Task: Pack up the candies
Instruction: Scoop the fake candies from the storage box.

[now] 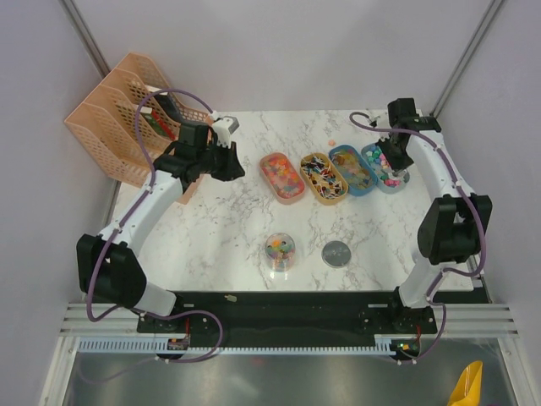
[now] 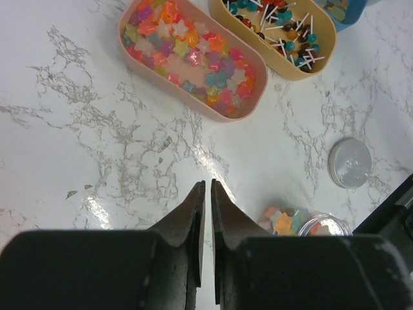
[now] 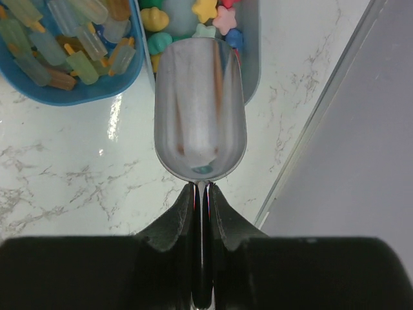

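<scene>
The candies fill several oval trays at the back of the table: star candies [image 2: 193,51] in a pink tray [image 1: 281,178], dark stick candies in a tan tray [image 1: 324,178], popsicle shapes in a blue tray [image 3: 71,97], and flower shapes [image 3: 161,19] in a grey tray [image 3: 250,58]. My right gripper [image 3: 202,187] is shut on the handle of a metal scoop [image 3: 200,110]. The scoop's bowl reaches over the grey tray's near end, and one small teal bit lies in it. My left gripper [image 2: 208,184] hovers over bare marble near the pink tray. Its jaws are parted by a thin slit and hold nothing.
A clear jar [image 1: 279,251] partly filled with candies stands near the table's front, its grey lid [image 1: 336,253] flat beside it. Pink file holders [image 1: 127,114] stand at the back left, close to the left arm. Grey walls close in the table on both sides.
</scene>
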Tool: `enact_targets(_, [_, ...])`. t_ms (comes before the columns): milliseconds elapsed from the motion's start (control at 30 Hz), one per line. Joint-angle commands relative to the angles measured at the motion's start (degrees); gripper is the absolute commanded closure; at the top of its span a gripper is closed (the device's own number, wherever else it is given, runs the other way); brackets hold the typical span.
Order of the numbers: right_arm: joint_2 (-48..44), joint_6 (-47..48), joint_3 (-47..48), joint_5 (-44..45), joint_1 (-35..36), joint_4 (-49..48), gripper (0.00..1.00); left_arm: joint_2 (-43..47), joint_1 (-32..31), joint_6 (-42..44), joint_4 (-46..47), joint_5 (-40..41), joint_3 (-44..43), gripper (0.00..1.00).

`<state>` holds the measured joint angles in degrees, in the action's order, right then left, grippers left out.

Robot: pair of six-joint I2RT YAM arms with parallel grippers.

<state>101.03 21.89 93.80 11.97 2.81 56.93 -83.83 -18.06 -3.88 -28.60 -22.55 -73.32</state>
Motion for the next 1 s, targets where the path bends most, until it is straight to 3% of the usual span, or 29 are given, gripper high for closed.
enact_targets(0, [2.2,1.4,5.1,1.0,-2.0,2.0,1.0,-0.2,0.0,-0.4,2.1,0.7,0.5,0.86])
enact_targets(200, [7.8,3.3,9.4,2.4,-2.6,5.2,1.0,-0.8,0.0,-0.2,2.5,0.5,1.2,0.83])
enact_targets(300, [10.3,4.0,11.8,2.8,-2.5,6.8,1.0,-1.7,0.0,0.0,2.5,0.4,1.0,0.72])
enact_targets(433, [14.0,5.4,15.2,4.1,-2.5,9.7,1.0,-2.8,0.0,0.4,2.4,0.2,0.4,0.51])
enact_targets(500, [16.0,5.7,17.2,4.8,-2.5,11.6,1.0,-3.4,0.0,0.5,2.5,0.5,0.0,0.46])
enact_targets(567, [17.4,6.1,18.3,5.1,-2.5,12.9,1.0,-3.6,0.0,0.7,2.4,1.0,-0.2,0.35])
enact_targets(967, [26.4,7.6,23.8,4.9,-2.5,15.1,1.0,-5.2,0.0,2.3,2.1,1.8,-0.9,0.34])
